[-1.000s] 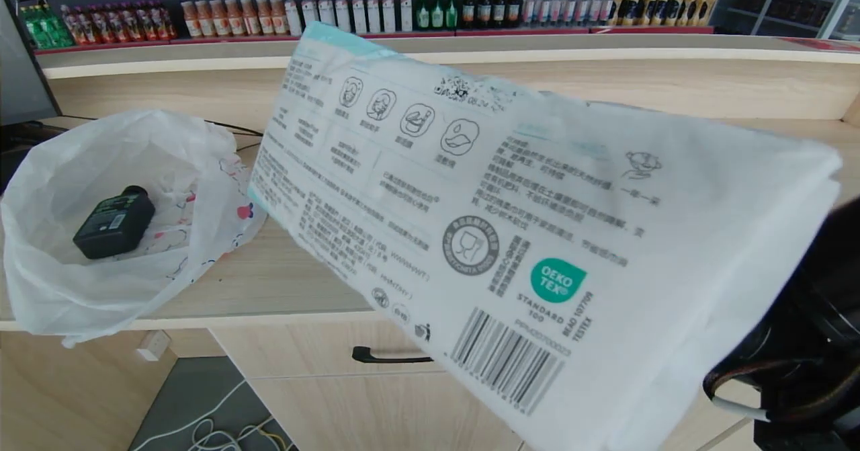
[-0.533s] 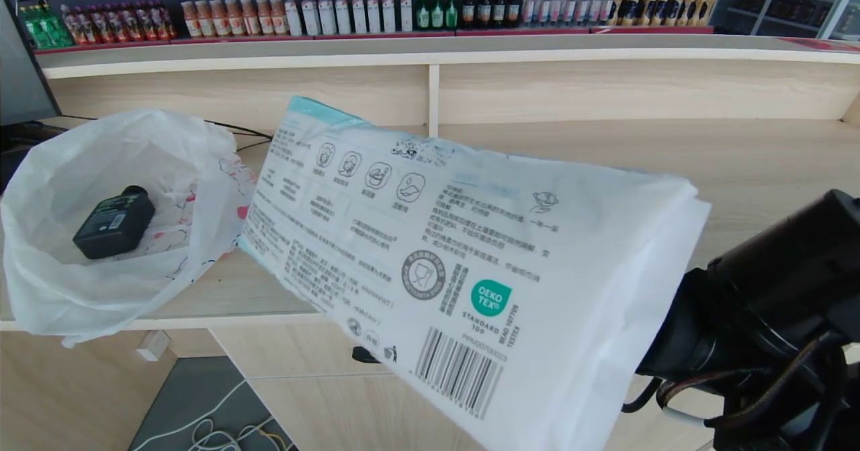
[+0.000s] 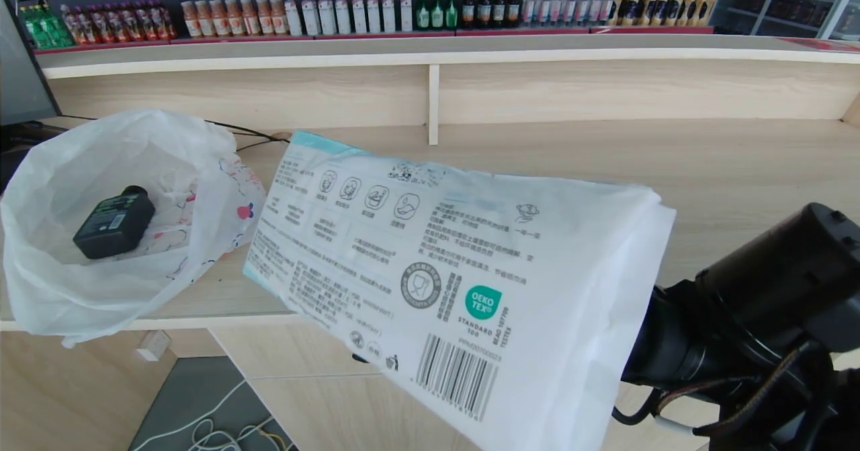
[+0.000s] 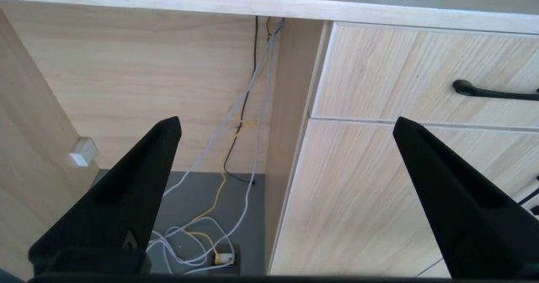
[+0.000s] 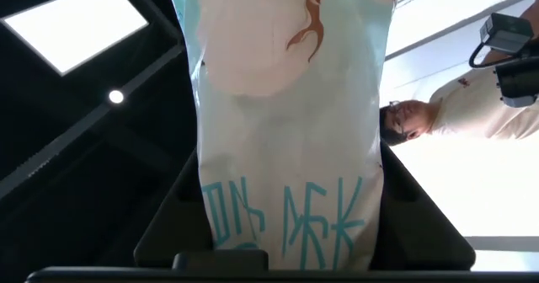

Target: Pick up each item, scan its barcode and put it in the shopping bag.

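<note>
While the pack hangs in the right gripper with its barcode turned up toward the head camera, the step in hand looks like the scan itself or the moment just after it; no scanner can be made out, so I cannot tell which. The right jaws stand partly open, held apart by the pack, one finger pressed against each narrow long side near one short end. The rest of the pack juts out from them, free in the air and tilted over the front edge of the counter.

The shopping bag sits on the counter beyond the pack's far end, well apart from the right jaws and on their left. Its mouth gapes upward, and a dark bottle already lies inside.

Judging from this, the next move calls for carrying the pack leftward, far end first, over the floppy rim, then tipping it down before the jaws let go. A long pack may catch the rim or drag the bag.

The left gripper hangs below the counter before a drawer, jaws spread wide, holding and touching nothing
</note>
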